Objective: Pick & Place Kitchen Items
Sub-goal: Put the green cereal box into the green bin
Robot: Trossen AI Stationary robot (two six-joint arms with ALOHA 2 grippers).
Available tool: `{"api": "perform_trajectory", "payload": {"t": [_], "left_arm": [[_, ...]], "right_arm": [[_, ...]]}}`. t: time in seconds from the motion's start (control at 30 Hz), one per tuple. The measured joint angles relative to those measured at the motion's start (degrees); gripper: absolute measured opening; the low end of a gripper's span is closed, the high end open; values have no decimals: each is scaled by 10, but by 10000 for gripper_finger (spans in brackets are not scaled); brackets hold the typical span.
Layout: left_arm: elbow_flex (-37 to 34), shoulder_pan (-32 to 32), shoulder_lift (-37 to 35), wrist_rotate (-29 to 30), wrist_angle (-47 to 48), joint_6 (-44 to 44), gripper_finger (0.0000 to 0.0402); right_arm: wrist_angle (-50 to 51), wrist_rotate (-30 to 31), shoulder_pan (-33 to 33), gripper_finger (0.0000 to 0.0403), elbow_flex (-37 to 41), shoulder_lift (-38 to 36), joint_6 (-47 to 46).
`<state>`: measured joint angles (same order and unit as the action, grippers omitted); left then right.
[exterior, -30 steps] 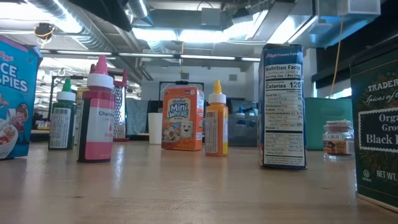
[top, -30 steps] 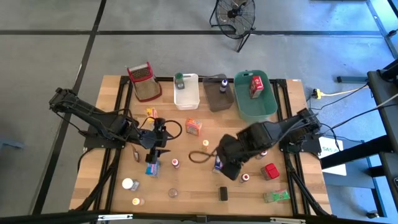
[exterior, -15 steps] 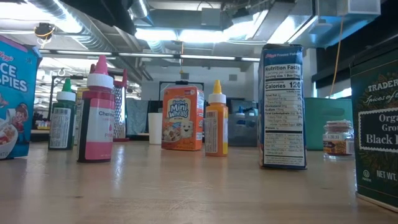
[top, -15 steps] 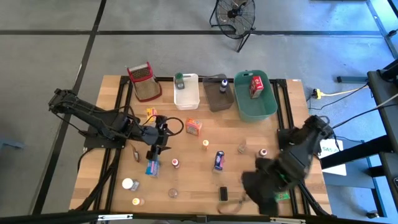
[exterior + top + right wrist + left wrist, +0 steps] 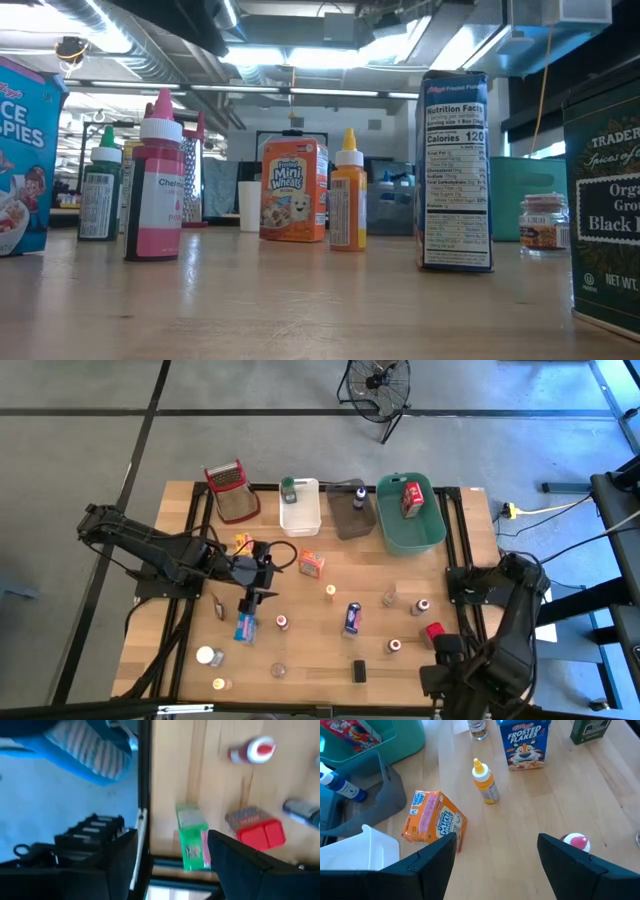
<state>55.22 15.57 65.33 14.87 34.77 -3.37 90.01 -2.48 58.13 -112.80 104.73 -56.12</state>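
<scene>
**A:** Since the right arm swung off the middle, what's the layout? Read the table [image 5: 300,665] as a clock, twelve at the far edge.

**B:** Right arm was over the centre a second ago. Now it is out at the five o'clock corner. Left arm comes in from nine and has hardly shifted.

**A:** Bins?

**B:** All along twelve. Green bin [image 5: 395,532] toward one, with a red carton [image 5: 411,498] inside. Grey bin [image 5: 350,520] and white bin [image 5: 300,520] hold a bottle each. Basket [image 5: 232,495] toward eleven.

**A:** Tools?

**B:** Right gripper [image 5: 172,865] has its fingers spread and carries nothing. It hangs over the green box [image 5: 191,837] at the table edge. Red box [image 5: 260,831] is just beside that, toward the centre. Left gripper [image 5: 495,865] is spread too, also bare, aimed toward three.

**A:** What's ahead of the left one?

**B:** Mini Wheats box [image 5: 434,817] nearest, on the twelve side. Yellow bottle [image 5: 486,782] beyond it, then Frosted Flakes box [image 5: 527,745]. Pink-capped bottle [image 5: 576,841] on the six side.

**A:** Your reading of the swing?

**B:** Probably a fresh pick starting. The green box looks like the target, though I can't be sure. Most items are on the boards yet, scattered from centre down to six. Early days, I'd judge.
</scene>
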Motion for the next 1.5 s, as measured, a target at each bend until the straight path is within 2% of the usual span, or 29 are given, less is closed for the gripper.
{"api": "perform_trajectory", "payload": {"t": [0.13,0.53,0.77,1.07,1.5], "left_arm": [[0,0,0,0,-7,0,274],[0,-9,0,-1,-26,1,274],[0,-45,0,-61,-38,2,274],[0,-71,0,-60,-38,12,274],[0,-71,0,-73,-38,11,274]], "right_arm": [[0,-30,5,243,41,0,0],[0,-35,64,243,174,-18,-31],[-5,-32,76,243,222,-18,-30],[-41,-66,75,243,227,-26,-49],[-80,-20,75,243,226,-33,-40]]}}
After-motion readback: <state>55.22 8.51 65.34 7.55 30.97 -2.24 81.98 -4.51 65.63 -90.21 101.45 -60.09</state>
